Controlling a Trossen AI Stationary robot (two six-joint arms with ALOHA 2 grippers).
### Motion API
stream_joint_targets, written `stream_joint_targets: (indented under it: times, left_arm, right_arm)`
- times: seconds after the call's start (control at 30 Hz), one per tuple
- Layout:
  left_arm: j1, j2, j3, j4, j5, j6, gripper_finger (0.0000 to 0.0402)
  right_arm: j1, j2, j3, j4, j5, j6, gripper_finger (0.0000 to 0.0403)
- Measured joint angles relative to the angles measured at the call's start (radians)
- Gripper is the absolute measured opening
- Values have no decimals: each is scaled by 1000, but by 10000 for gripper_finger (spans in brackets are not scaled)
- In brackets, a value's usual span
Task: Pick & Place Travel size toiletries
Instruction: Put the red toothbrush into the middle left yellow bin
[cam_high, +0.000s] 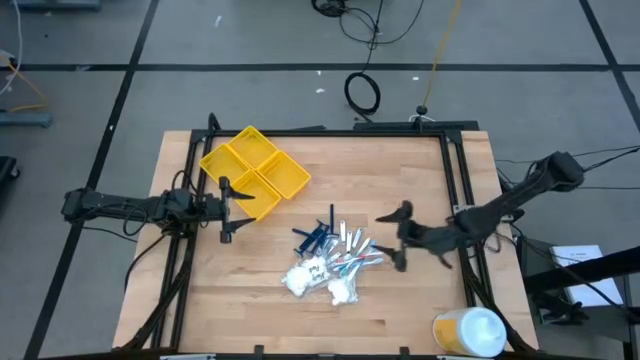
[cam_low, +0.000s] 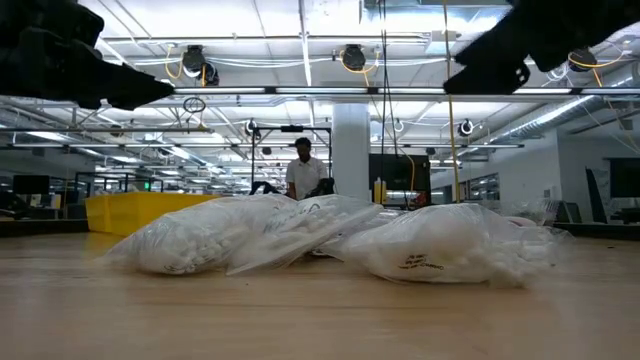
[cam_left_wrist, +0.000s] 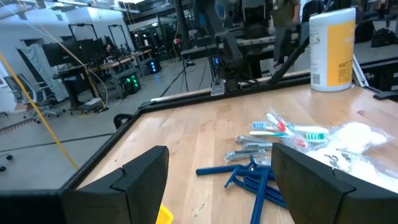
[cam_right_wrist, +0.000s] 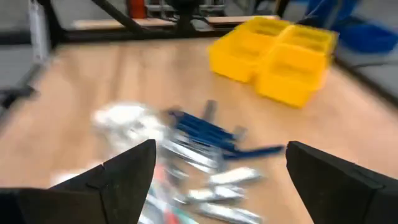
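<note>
The travel size toiletries lie in a loose pile at the table's middle: slim dark blue sticks (cam_high: 315, 236), silvery packets (cam_high: 350, 240), toothbrushes (cam_left_wrist: 289, 130) and two clear bags of white fluffy lumps (cam_high: 318, 278), all resting on the wood. My right gripper (cam_high: 398, 236) hovers open just right of the pile, its fingers toward it. My left gripper (cam_high: 226, 210) waits open at the table's left, beside the yellow compartment tray (cam_high: 255, 170). Neither gripper holds anything.
The yellow tray stands at the far left of the table. A large white-and-yellow round container (cam_high: 468, 332) stands at the near right corner. Bare wood lies near the front edge. A person (cam_low: 303, 170) shows in the room beyond the table.
</note>
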Motion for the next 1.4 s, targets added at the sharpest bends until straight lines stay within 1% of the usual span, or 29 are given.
stream_joint_targets:
  times: [0.1, 0.2, 0.4, 0.47, 0.5, 0.6, 0.73, 1.13, 1.3, 1.33, 1.4]
  left_arm:
    - [0, 0, 0, 5, -4, 0, 273]
    - [0, 0, 0, 4, -6, 0, 273]
    - [0, 0, 0, 4, -6, 0, 273]
    - [0, 0, 0, 4, -6, 0, 273]
    - [0, 0, 0, 4, -6, 0, 273]
    - [0, 0, 0, 4, -6, 0, 273]
    - [0, 0, 0, 4, -6, 0, 273]
    - [0, 0, 0, 4, -6, 0, 273]
    - [0, 0, 0, 4, -6, 0, 273]
    - [0, 0, 0, 4, -7, 0, 273]
    - [0, 0, 0, 4, -7, 0, 273]
  right_arm:
    - [-2, 130, 8, 9, -63, 74, 345]
    - [-4, 223, 4, -24, -72, 135, 345]
    - [-8, 315, 5, -114, -75, 247, 343]
    - [-8, 327, 7, -117, -79, 273, 334]
    - [-8, 333, 7, -118, -102, 277, 327]
    - [-6, 345, 7, -118, -152, 285, 299]
    - [-6, 350, 7, -130, -181, 298, 253]
    - [-6, 350, -27, -126, -181, 291, 99]
    - [-6, 333, -27, -111, -255, 254, 26]
    - [-6, 322, -27, -111, -267, 247, 19]
    - [-6, 293, -27, -103, -285, 238, 19]
